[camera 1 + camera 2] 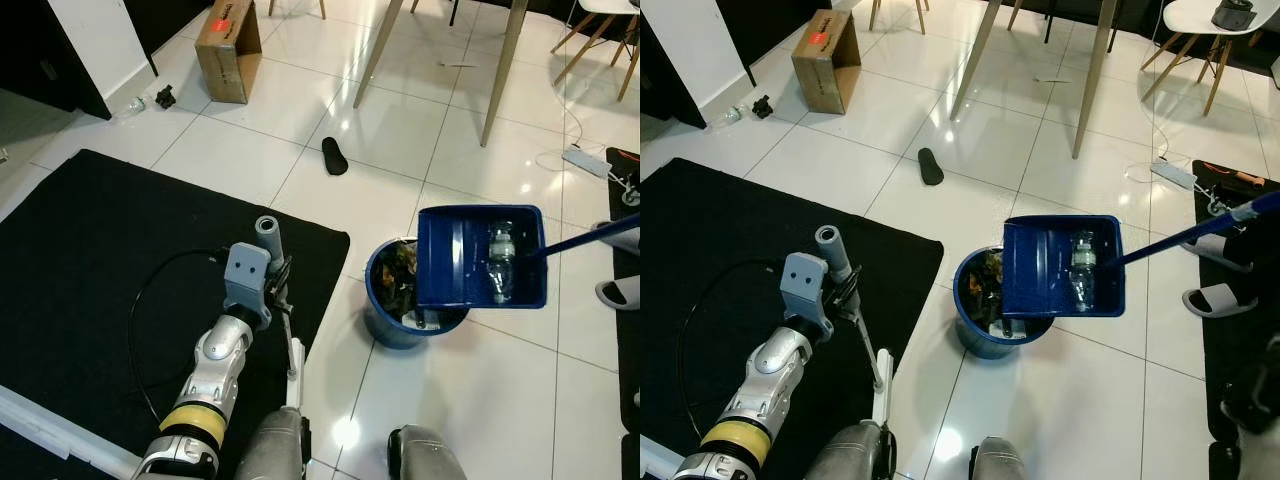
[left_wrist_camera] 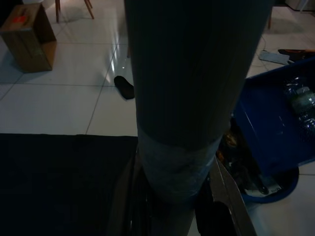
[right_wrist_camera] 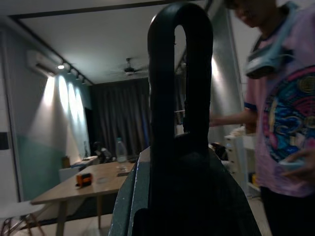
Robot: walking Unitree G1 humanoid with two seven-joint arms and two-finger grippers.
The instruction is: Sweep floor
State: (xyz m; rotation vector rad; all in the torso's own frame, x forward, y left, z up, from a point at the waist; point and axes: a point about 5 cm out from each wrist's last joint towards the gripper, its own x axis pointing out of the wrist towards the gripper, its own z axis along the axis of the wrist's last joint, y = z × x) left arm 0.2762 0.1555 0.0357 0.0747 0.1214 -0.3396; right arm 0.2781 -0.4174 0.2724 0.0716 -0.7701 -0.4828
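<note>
My left gripper (image 1: 276, 284) is shut on the grey broom handle (image 1: 267, 233), held over the edge of the black rug; in the left wrist view that broom handle (image 2: 187, 98) runs up between the fingers (image 2: 224, 194). A blue dustpan (image 1: 455, 262) hangs tilted over the blue bin (image 1: 385, 322), which holds dark rubbish. A clear plastic bottle (image 1: 501, 258) lies in the pan. The pan's blue pole (image 1: 595, 236) runs off to the right. In the right wrist view my right gripper (image 3: 179, 196) is shut on the pole's black loop grip (image 3: 180, 73).
A black rug (image 1: 90, 260) covers the floor at left. A cardboard box (image 1: 228, 50), a black insole (image 1: 334, 156), wooden table legs (image 1: 505, 70), a power strip (image 1: 587, 160) and a slipper (image 1: 618, 292) lie around. A person (image 3: 285, 108) stands behind my right wrist.
</note>
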